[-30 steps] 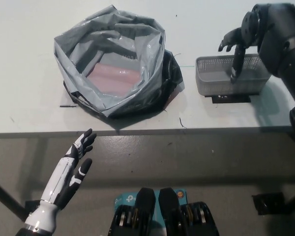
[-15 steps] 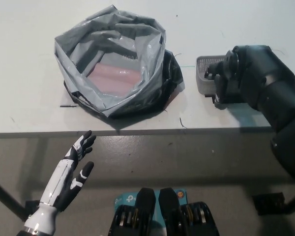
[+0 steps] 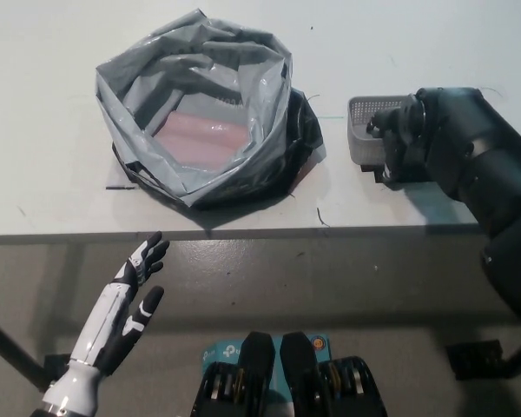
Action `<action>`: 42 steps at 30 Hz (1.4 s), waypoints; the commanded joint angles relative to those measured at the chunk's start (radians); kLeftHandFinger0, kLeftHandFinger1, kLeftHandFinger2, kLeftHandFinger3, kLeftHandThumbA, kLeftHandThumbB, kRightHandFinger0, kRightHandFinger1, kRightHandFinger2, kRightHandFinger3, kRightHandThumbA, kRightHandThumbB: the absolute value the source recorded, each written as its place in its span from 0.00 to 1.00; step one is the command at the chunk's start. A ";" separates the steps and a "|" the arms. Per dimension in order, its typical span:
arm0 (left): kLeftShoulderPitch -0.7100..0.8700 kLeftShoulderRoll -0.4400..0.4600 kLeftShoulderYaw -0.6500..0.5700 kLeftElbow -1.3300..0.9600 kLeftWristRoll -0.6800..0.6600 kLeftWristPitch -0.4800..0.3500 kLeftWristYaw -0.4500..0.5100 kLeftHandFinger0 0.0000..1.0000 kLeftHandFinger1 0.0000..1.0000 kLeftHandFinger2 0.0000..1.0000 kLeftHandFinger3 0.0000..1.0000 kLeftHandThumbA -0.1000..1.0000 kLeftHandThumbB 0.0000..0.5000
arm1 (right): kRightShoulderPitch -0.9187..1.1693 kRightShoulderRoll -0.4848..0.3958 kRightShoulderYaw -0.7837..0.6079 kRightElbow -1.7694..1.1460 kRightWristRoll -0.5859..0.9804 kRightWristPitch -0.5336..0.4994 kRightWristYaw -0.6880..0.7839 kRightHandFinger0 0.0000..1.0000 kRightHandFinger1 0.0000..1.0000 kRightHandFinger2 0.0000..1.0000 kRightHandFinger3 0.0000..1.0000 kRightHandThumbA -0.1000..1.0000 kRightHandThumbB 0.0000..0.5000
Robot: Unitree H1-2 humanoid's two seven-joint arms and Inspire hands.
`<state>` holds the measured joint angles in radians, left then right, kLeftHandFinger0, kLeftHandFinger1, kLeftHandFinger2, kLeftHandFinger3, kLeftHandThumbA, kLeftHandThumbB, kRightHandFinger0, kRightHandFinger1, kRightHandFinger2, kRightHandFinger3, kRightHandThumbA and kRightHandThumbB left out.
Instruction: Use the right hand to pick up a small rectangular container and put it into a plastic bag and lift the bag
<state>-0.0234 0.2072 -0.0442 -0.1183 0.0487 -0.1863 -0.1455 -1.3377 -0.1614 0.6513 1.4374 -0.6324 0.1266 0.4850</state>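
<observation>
The pale table (image 3: 52,104) runs wide, dark floor below its near edge. Well to the right hand's left, the grey plastic bag (image 3: 195,104) gapes open. Right hand (image 3: 408,139) covers the small mesh container (image 3: 363,130); grasp underway, I'd judge, though its fingers are hidden. Next: firm hold, lift, carry bagward. Left hand (image 3: 135,282) rests spread, low.

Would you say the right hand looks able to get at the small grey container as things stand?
Probably yes: the right hand is already down over the grey container, covering most of it, with nothing between them. Whether it has a grip cannot be told. The left hand rests below the table edge.
</observation>
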 commanded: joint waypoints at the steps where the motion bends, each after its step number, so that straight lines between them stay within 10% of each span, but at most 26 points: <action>1: -0.007 0.018 0.003 -0.025 -0.024 -0.016 -0.020 1.00 1.00 1.00 1.00 0.91 0.61 | -0.109 -0.035 -0.015 -0.010 0.015 -0.009 0.072 1.00 1.00 1.00 1.00 0.82 1.00; 5: 0.004 0.019 0.003 -0.022 -0.023 -0.017 -0.019 1.00 1.00 1.00 1.00 0.91 0.62 | -0.093 -0.037 -0.007 -0.017 0.003 -0.028 0.064 1.00 1.00 1.00 1.00 0.79 0.98; 6: 0.005 0.019 0.003 -0.020 -0.023 -0.021 -0.019 1.00 1.00 1.00 1.00 0.91 0.62 | -0.068 -0.035 -0.038 -0.020 0.028 -0.007 -0.017 1.00 1.00 1.00 1.00 0.57 0.71; 7: 0.008 0.019 0.002 -0.021 -0.022 -0.023 -0.018 1.00 1.00 1.00 1.00 0.91 0.62 | -0.043 -0.035 -0.061 -0.025 0.043 -0.006 -0.099 0.80 0.79 0.87 1.00 0.37 0.61; 8: 0.012 0.019 0.002 -0.023 -0.020 -0.024 -0.018 1.00 1.00 1.00 1.00 0.91 0.60 | -0.005 -0.037 -0.070 -0.036 0.037 -0.042 -0.214 0.49 0.55 0.65 0.79 0.08 0.51; 9: 0.010 0.019 0.002 -0.022 -0.019 -0.025 -0.017 1.00 1.00 1.00 1.00 0.91 0.59 | 0.010 -0.040 -0.069 -0.041 0.029 -0.064 -0.267 0.35 0.44 0.54 0.64 0.02 0.47; 10: 0.007 0.019 0.002 -0.023 -0.018 -0.023 -0.017 1.00 1.00 1.00 1.00 0.91 0.59 | 0.026 -0.042 -0.067 -0.043 0.018 -0.081 -0.309 0.24 0.36 0.45 0.60 0.00 0.41; 11: 0.004 0.021 0.003 -0.026 -0.022 -0.018 -0.019 1.00 1.00 1.00 1.00 0.90 0.58 | 0.033 -0.040 -0.074 -0.040 0.025 -0.077 -0.300 0.21 0.30 0.44 0.81 0.00 0.25; 14: -0.013 0.027 0.005 -0.015 -0.031 -0.016 -0.026 1.00 1.00 1.00 1.00 0.90 0.61 | 0.077 -0.036 -0.105 -0.030 0.053 -0.073 -0.304 0.00 0.18 0.33 0.73 0.00 0.34; 21: -0.020 0.029 0.004 -0.012 -0.023 -0.015 -0.026 1.00 1.00 1.00 1.00 0.92 0.63 | 0.120 -0.038 -0.151 -0.018 0.071 -0.052 -0.341 0.08 0.32 0.45 0.89 0.00 0.29; 26: -0.032 0.035 0.006 -0.010 -0.028 -0.010 -0.034 1.00 1.00 1.00 1.00 0.92 0.63 | 0.146 -0.052 -0.164 -0.013 0.074 -0.082 -0.365 0.64 0.87 0.82 0.64 0.00 0.30; 28: -0.035 0.037 0.006 -0.012 -0.025 -0.009 -0.036 1.00 1.00 1.00 1.00 0.93 0.64 | 0.156 -0.059 -0.183 -0.013 0.090 -0.091 -0.370 0.53 0.67 0.66 0.51 0.00 0.36; 30: -0.042 0.038 0.006 -0.011 -0.026 -0.006 -0.038 1.00 1.00 1.00 1.00 0.94 0.64 | 0.149 -0.065 -0.232 -0.012 0.137 -0.067 -0.337 0.04 0.16 0.33 0.64 0.00 0.40; 31: -0.043 0.038 0.006 -0.010 -0.026 -0.005 -0.038 1.00 1.00 1.00 1.00 0.93 0.64 | 0.147 -0.066 -0.241 -0.012 0.144 -0.063 -0.330 0.01 0.17 0.32 0.68 0.00 0.39; 32: -0.049 0.038 0.007 -0.011 -0.027 0.000 -0.038 1.00 1.00 1.00 1.00 0.94 0.65 | 0.131 -0.069 -0.270 -0.012 0.165 -0.036 -0.308 0.00 0.10 0.35 0.95 0.00 0.41; 34: -0.050 0.038 0.007 -0.013 -0.024 0.000 -0.037 1.00 1.00 1.00 1.00 0.94 0.65 | 0.117 -0.071 -0.282 -0.012 0.168 -0.014 -0.292 0.00 0.14 0.48 1.00 0.00 0.42; 36: -0.053 0.040 0.008 -0.010 -0.028 -0.001 -0.038 1.00 1.00 1.00 1.00 0.93 0.61 | 0.089 -0.076 -0.319 -0.010 0.198 0.014 -0.253 0.00 0.20 0.56 0.84 0.06 0.36; 37: -0.056 0.040 0.008 -0.008 -0.032 0.000 -0.039 1.00 1.00 1.00 1.00 0.93 0.60 | 0.075 -0.080 -0.332 -0.009 0.209 0.029 -0.233 0.00 0.20 0.58 0.58 0.15 0.35; 42: -0.068 0.042 0.008 -0.012 -0.035 0.014 -0.043 1.00 1.00 1.00 1.00 0.93 0.58 | 0.032 -0.092 -0.412 -0.006 0.275 0.093 -0.165 0.00 0.20 0.62 0.40 0.24 0.37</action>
<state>-0.0659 0.2299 -0.0430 -0.1140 0.0319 -0.1793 -0.1741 -1.2364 -0.2245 0.2977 1.4179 -0.4540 0.1080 0.1909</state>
